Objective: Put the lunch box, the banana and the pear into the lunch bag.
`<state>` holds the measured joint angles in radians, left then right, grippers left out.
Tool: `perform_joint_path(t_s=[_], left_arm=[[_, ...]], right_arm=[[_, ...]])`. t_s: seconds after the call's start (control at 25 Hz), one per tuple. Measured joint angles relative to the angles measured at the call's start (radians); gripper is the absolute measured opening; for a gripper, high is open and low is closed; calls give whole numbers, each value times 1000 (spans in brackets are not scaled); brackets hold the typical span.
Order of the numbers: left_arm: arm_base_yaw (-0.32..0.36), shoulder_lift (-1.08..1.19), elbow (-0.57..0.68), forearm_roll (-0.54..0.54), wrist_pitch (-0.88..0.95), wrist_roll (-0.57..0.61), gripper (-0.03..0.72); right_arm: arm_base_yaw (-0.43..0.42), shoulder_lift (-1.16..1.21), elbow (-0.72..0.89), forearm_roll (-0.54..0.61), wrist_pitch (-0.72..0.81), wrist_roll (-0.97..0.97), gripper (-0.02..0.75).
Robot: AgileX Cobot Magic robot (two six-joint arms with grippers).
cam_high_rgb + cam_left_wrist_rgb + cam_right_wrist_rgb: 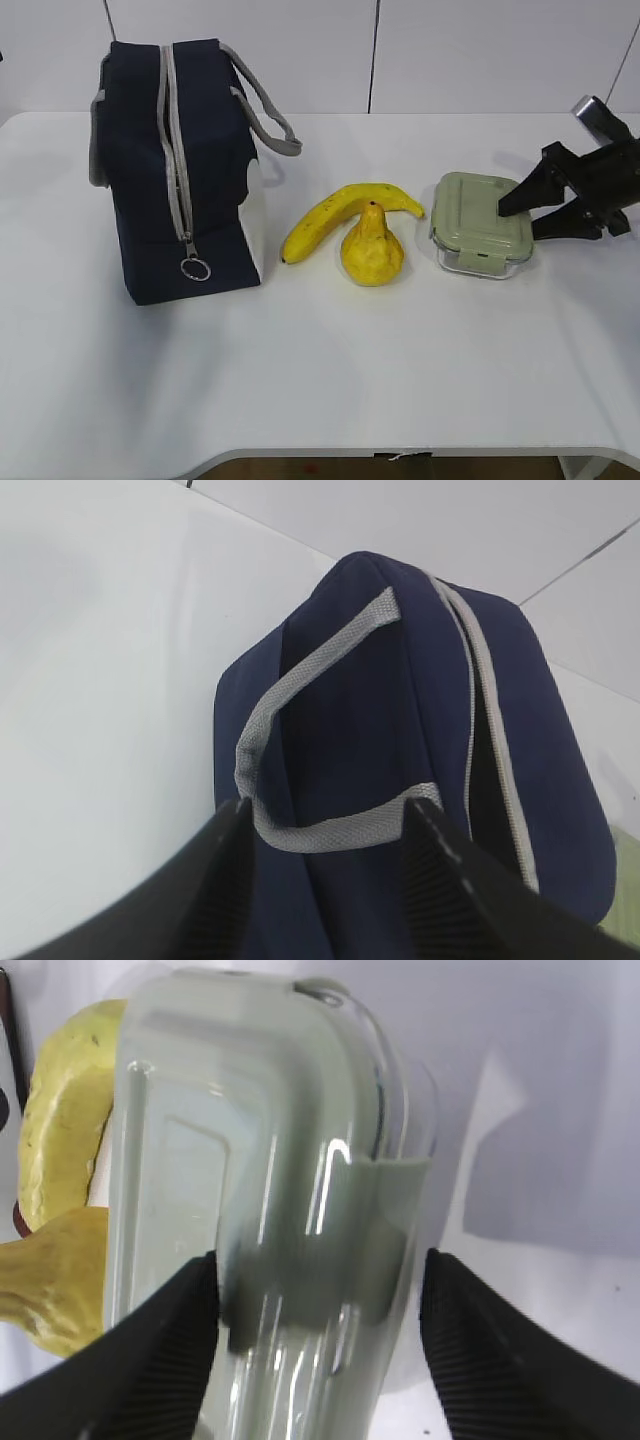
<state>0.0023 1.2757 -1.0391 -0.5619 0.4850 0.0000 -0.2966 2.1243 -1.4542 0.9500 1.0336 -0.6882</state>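
Note:
The navy lunch bag (150, 180) stands upright at the left, with its grey zipper (178, 160) and ring pull (195, 269) facing me. The banana (335, 215) and the pear (372, 250) lie in the middle, touching. Right of them sits the green-lidded lunch box (470, 225). My right gripper (517, 224) is open and straddles the box's right end. In the right wrist view the lunch box (260, 1160) fills the space inside the right gripper (320, 1258), with a gap at the right finger. The left gripper (327, 803) is part open and away from the lunch bag (400, 700), its fingers clear of the grey handle (330, 830).
The white table (320, 370) runs to a front edge low in the exterior view. A white wall stands close behind the bag. In the right wrist view, yellow fruit (55, 1140) shows past the box at the left edge. The left arm is outside the exterior view.

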Motion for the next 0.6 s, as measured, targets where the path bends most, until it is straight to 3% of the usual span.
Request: perform_joint_path(t_s=[0.4, 0.6], left_arm=[[0, 0, 0, 0, -2, 0, 366], [0, 0, 0, 0, -2, 0, 367]], right_arm=[[0, 51, 0, 99, 41, -51, 498], [-2, 55, -2, 113, 49, -55, 441]])
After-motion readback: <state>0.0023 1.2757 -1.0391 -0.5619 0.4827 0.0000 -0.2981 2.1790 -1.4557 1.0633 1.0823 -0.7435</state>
